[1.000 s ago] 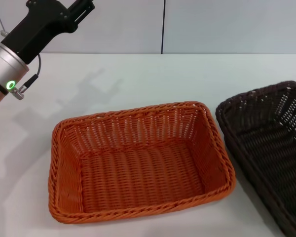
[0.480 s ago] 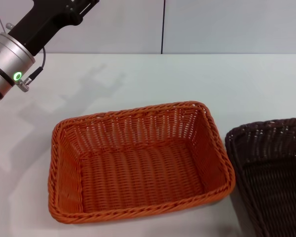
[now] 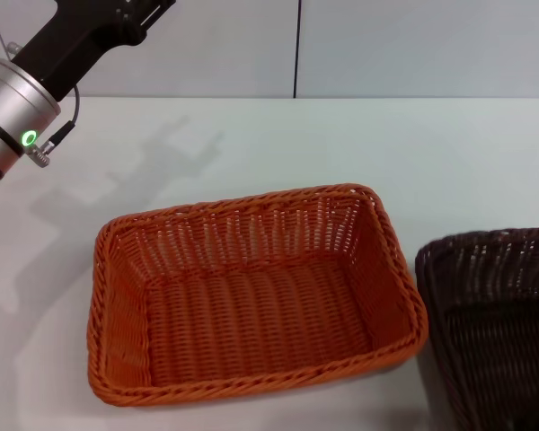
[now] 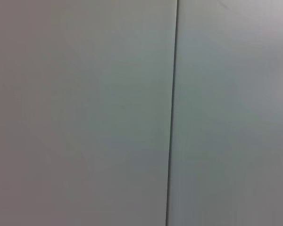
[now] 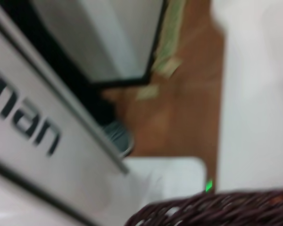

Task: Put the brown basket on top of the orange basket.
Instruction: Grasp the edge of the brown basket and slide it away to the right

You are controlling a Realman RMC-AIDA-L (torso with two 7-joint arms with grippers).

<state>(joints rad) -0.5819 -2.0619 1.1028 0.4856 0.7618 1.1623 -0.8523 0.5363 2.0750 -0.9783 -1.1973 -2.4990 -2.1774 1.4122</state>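
— What do you see of my left arm?
— I see the silver-and-black left arm raised at the far left, slanting up and away, a green light lit on its silver wrist; its gripper is out of view.
— And my right?
— I can't see it.

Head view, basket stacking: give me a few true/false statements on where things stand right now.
1. The orange basket is empty. True.
2. The brown basket sits on top of the orange one. False: it is beside it on the robot's right, partly out of view.
3. The left arm is raised over the table's far left corner, away from both baskets. True.
4. The left tool grips the orange basket's rim. False: nothing touches that basket.
5. The right wrist view shows a strip of the brown basket's rim. True.
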